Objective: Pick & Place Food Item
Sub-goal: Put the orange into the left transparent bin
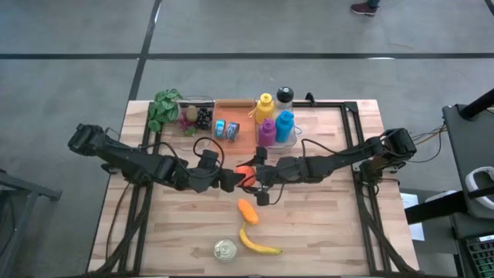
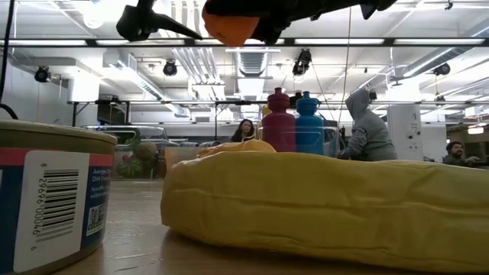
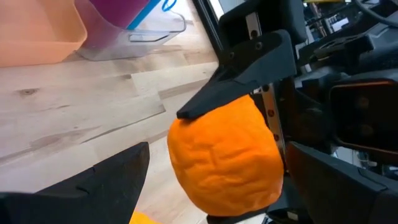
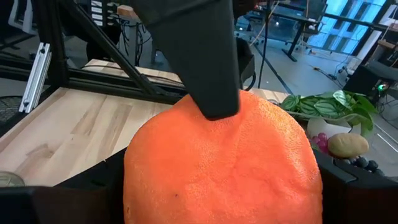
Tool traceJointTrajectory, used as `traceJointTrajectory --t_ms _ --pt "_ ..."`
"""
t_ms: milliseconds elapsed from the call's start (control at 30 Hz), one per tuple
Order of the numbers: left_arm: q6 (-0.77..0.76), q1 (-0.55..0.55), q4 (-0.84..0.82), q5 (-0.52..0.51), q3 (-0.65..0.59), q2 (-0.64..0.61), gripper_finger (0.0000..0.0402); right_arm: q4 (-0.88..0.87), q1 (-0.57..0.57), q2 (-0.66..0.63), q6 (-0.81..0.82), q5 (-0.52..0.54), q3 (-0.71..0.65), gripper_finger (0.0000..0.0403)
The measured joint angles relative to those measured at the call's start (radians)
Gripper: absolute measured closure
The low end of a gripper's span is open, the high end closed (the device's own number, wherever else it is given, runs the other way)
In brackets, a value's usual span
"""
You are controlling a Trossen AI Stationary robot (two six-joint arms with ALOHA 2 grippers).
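Observation:
An orange (image 1: 244, 173) hangs in the air over the middle of the table, between my two grippers. My right gripper (image 1: 252, 176) reaches in from the table's right and is shut on it. My left gripper (image 1: 234, 179) comes from the table's left, rolled onto its side and open, with one finger on either side of the orange (image 3: 224, 155). In the right wrist view one left finger (image 4: 199, 56) lies over the top of the orange (image 4: 224, 162). Whether it touches, I cannot tell. The low view shows the orange (image 2: 229, 24) high above the tabletop. My right gripper pinches the orange between its two fingers, on opposite sides. One finger (image 3: 249, 68) lies against the orange's skin (image 3: 230, 109); the other is hidden behind the fruit. The fingers come nearly level from the table's right. The orange is lifted clear of the table.
A carrot (image 1: 247, 210), a banana (image 1: 258, 247) and a tin (image 1: 225, 249) lie toward the near edge. At the far edge stand bottles (image 1: 275, 122) in a clear tray, a pale orange bin (image 1: 235, 116), leafy greens (image 1: 164, 108) and grapes (image 1: 202, 117). People stand in the room beyond.

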Motion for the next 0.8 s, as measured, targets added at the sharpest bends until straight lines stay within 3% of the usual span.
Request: traceJointTrajectory --t_ms 333,800 --pt "0.000 0.008 0.095 0.000 0.000 0.073 0.0027 0.029 0.000 0.000 0.000 0.000 0.000 0.0108" --pt "0.001 0.015 0.096 0.000 0.000 0.064 0.0029 0.029 0.000 -0.001 0.004 -0.001 0.000 0.0108"
